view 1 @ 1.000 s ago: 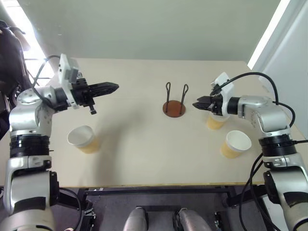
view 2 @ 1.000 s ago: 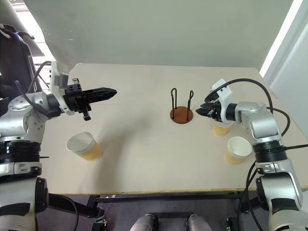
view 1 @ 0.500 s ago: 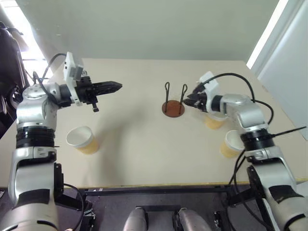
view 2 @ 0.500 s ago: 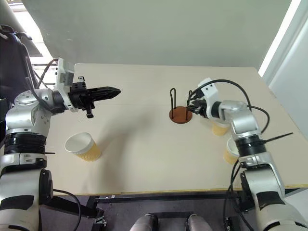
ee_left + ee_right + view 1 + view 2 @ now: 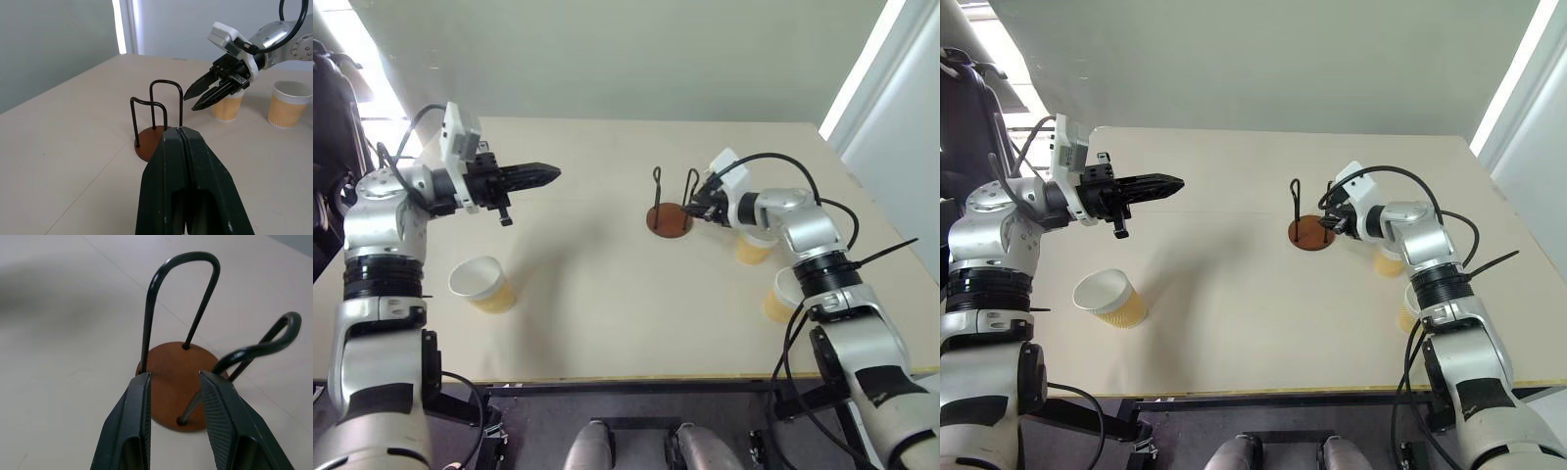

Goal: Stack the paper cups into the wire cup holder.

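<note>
Since a second ago our right gripper (image 5: pixel 692 208) has slid away from the cup it hovered over and come up against the wire cup holder (image 5: pixel 669 206), while our left gripper (image 5: pixel 544 175) has kept its place, raised over the left part of the table (image 5: pixel 607 284). We see the right fingers parted and empty, tips just beside the near wire loop; the right wrist view looks between them onto the reddish disc base and both loops, and neither finger visibly grips wire there. We judge the approach is meant to steady or shift the holder before any cup goes in, since the stand is light and would skid under a cup pressed down. Our left fingers are pressed together with nothing between them, pointing level toward the holder from well apart; we take that arm to be waiting. All three paper cups sit upright on the table, none in the holder: one (image 5: pixel 481 284) near our left side, one (image 5: pixel 753 248) just beyond our right forearm, and one (image 5: pixel 779 297) nearer the front edge, half hidden by the right arm. The left wrist view gives what the head views do not: a side look showing the right fingertips close to the loop's upper part, with the two right-hand cups standing behind them.
</note>
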`<move>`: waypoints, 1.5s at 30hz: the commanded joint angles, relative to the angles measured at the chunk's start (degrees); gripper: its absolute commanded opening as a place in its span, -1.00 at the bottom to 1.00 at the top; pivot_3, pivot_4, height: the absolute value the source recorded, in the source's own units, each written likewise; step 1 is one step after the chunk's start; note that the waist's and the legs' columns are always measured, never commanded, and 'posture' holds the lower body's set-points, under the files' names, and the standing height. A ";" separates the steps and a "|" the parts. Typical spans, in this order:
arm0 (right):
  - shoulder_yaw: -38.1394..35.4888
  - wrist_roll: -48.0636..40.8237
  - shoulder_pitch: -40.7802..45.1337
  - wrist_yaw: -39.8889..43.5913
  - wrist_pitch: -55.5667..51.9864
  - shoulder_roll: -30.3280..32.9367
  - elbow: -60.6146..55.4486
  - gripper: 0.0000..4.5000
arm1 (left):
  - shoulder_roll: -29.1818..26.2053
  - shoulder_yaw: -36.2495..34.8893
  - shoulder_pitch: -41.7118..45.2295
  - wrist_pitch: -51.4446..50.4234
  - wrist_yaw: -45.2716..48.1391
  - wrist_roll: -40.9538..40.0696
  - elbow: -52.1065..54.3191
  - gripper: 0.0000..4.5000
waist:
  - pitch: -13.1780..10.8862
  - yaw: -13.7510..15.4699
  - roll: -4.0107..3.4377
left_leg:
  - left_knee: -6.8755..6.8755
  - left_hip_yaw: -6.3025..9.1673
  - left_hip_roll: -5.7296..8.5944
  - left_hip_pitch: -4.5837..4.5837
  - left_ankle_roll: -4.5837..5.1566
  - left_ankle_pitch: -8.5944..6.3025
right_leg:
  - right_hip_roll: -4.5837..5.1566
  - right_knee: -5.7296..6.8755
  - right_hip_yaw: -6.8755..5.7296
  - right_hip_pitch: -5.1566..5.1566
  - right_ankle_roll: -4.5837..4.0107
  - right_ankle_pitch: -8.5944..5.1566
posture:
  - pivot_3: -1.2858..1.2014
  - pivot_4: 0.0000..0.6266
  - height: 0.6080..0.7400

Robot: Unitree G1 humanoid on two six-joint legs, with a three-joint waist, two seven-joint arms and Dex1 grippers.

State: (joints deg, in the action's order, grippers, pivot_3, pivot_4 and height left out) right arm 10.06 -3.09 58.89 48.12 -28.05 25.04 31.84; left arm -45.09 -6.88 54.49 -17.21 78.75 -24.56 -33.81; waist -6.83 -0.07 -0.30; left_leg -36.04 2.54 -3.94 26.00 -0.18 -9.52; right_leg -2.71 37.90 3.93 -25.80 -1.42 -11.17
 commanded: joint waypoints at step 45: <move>2.00 3.07 4.04 5.71 -1.52 -4.07 1.31 -0.99 | -1.46 -1.25 1.13 0.13 0.33 -0.03 1.21 -1.00 | 0.00 -0.31 0.00 | 0.02 0.02 0.00 -0.01 -0.04 -0.03 | 0.00 0.02 0.00 -0.03 -0.11 -0.01 | 0.03 -0.52 1.00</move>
State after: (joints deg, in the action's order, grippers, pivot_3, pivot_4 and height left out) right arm 11.53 0.90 63.14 51.58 -28.21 20.37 36.88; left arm -45.54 -6.93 54.39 -17.53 78.68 -24.53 -33.55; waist -6.83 -0.37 -0.30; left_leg -36.03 2.55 -3.94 25.99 -0.23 -9.56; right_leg -2.71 37.91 3.93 -25.83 -1.54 -11.18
